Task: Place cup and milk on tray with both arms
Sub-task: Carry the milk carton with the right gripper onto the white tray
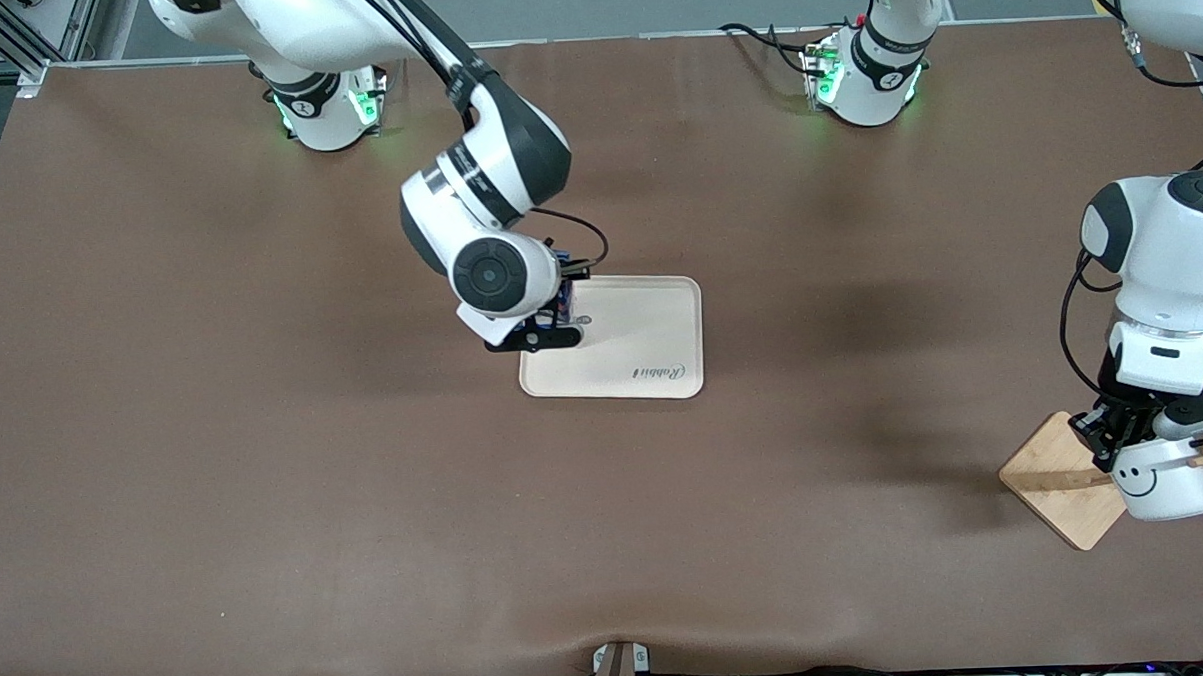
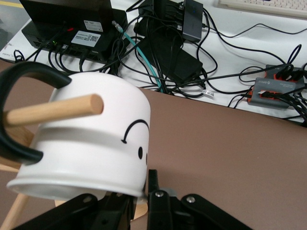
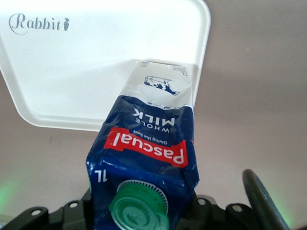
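The white smiley cup point(image 1: 1167, 483) hangs by its black handle on a wooden peg point(image 2: 53, 110) of a stand at the left arm's end of the table. My left gripper point(image 1: 1125, 438) is shut on the cup's rim point(image 2: 76, 184), with one finger point(image 2: 153, 184) outside the wall and the other hidden inside. My right gripper point(image 1: 549, 328) is shut on the blue milk carton point(image 1: 564, 297), gripping its top by the green cap point(image 3: 139, 208). It holds the carton point(image 3: 144, 143) upright over the corner of the cream tray point(image 1: 641, 337) toward the right arm's end.
The diamond-shaped wooden stand base point(image 1: 1052, 482) lies under the cup near the table's edge. The tray's "Rabbit" script point(image 3: 41, 22) is on its side nearer the front camera. Cables and electronics point(image 2: 168, 43) lie off the table past the cup.
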Tool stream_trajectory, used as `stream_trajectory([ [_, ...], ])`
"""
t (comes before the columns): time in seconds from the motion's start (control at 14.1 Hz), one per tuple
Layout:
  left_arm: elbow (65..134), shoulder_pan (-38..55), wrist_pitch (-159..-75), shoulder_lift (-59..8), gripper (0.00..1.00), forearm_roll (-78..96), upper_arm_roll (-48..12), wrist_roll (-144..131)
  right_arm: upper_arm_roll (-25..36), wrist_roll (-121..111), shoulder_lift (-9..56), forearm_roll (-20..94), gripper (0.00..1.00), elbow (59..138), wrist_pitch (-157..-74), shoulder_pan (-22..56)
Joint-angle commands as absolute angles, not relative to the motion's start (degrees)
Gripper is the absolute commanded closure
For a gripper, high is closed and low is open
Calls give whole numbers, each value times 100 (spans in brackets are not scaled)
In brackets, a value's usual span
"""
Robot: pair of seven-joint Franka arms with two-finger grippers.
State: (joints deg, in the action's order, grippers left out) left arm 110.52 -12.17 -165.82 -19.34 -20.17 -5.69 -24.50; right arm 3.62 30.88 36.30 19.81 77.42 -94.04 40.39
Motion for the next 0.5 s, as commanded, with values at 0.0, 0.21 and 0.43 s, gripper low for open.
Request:
stream_trajectory([
  [0.0,11057,-1204,-16611,-1951,100,-2171,-606,-2514,439,3094,3823,2127,100,7488,-9316,4122],
  [0.21,11065,-1117,-16585,-1899,100,-2171,-606,-2522,448,3085,3946,2092,76,7497,-9387,4140],
  [0.43,11100,-1055,-16419,-1750,100,-2171,-606,-2522,448,3120,3955,2092,31,7506,-9439,4122],
])
